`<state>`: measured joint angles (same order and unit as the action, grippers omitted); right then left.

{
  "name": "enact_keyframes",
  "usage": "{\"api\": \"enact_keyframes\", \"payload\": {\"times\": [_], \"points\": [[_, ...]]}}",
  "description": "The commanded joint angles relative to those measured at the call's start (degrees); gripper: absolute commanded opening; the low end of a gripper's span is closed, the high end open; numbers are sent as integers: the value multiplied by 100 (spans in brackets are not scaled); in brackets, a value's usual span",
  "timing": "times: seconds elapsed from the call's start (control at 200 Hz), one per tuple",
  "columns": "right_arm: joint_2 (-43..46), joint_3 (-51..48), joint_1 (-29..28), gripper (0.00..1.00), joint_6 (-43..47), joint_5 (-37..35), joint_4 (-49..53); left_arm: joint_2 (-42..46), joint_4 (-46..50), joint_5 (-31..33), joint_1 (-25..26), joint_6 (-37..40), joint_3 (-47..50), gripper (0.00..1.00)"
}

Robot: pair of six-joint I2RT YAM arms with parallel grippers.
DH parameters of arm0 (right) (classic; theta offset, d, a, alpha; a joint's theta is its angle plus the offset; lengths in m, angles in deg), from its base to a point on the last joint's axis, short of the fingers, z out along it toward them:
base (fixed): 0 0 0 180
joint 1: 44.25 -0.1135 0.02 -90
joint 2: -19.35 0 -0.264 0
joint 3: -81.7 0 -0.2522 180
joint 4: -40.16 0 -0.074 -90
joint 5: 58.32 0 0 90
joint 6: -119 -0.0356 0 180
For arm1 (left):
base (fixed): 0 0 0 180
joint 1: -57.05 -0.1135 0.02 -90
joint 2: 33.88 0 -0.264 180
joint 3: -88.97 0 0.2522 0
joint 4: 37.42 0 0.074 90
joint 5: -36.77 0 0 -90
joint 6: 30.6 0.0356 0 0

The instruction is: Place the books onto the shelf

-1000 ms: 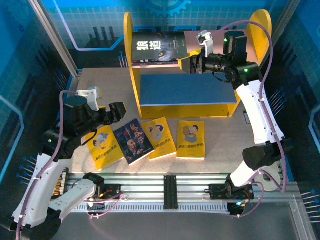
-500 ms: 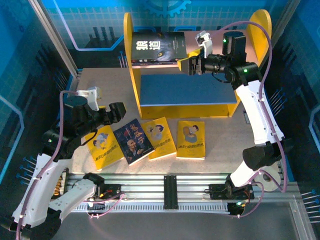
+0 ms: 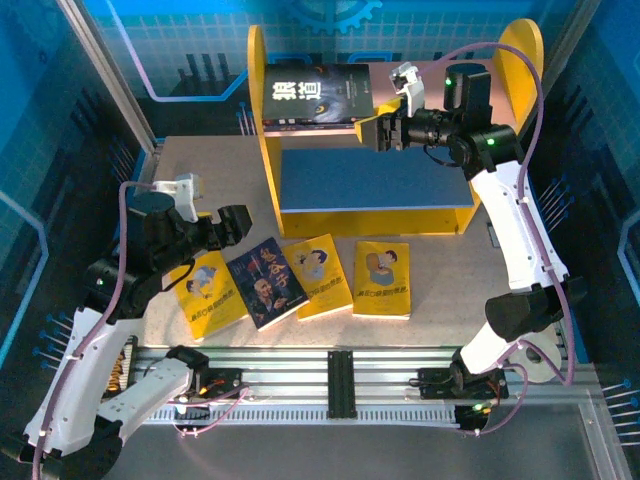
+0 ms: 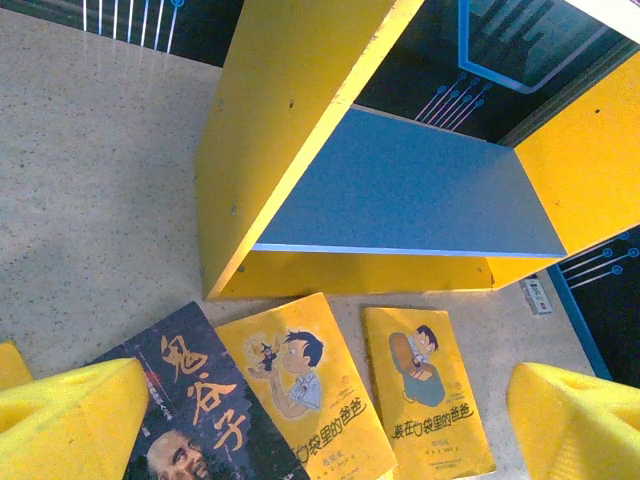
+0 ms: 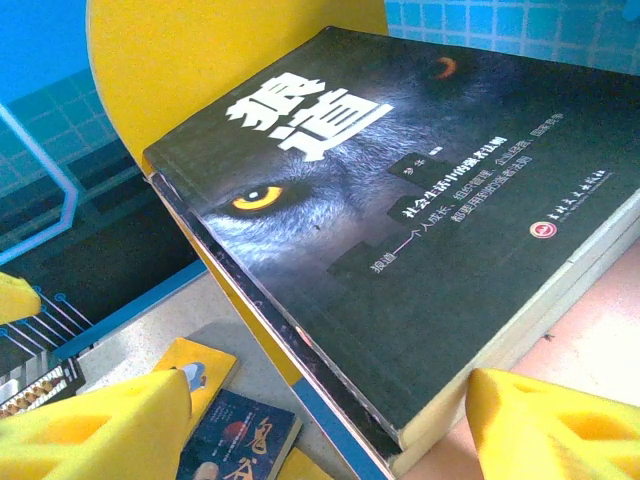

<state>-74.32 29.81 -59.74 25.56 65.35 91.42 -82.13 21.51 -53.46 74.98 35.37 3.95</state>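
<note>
The shelf (image 3: 370,180) stands at the back of the table, with yellow side panels and a blue lower board (image 4: 400,185). A dark book (image 3: 315,95) with a wolf's eye lies flat on its upper board (image 5: 600,330). My right gripper (image 3: 374,131) is open at that book's right edge, and the book's corner (image 5: 400,300) sits between its yellow fingers (image 5: 95,425) without being clamped. Three yellow books (image 3: 383,278) (image 3: 320,275) (image 3: 205,290) and one dark book (image 3: 265,282) lie in front of the shelf. My left gripper (image 3: 235,222) hovers open above them, and my left wrist camera looks down on the dark book (image 4: 190,410) and two yellow ones (image 4: 305,395).
A small white device (image 3: 495,235) lies on the table by the shelf's right foot. An aluminium rail (image 3: 340,385) runs along the near edge. Blue cage walls close in the left, right and back sides.
The right gripper has stayed still beside the book on the upper board. The left arm and the books on the table have not moved.
</note>
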Motion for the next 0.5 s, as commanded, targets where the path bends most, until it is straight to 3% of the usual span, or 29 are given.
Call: {"api": "enact_keyframes", "payload": {"times": [0.0,0.495], "points": [[91,115,-104,74,-9,133,154,86,9,19,-18,-20,60,94],[166,82,-166,72,71,289,223,94,1,40,-18,-7,78,94]]}}
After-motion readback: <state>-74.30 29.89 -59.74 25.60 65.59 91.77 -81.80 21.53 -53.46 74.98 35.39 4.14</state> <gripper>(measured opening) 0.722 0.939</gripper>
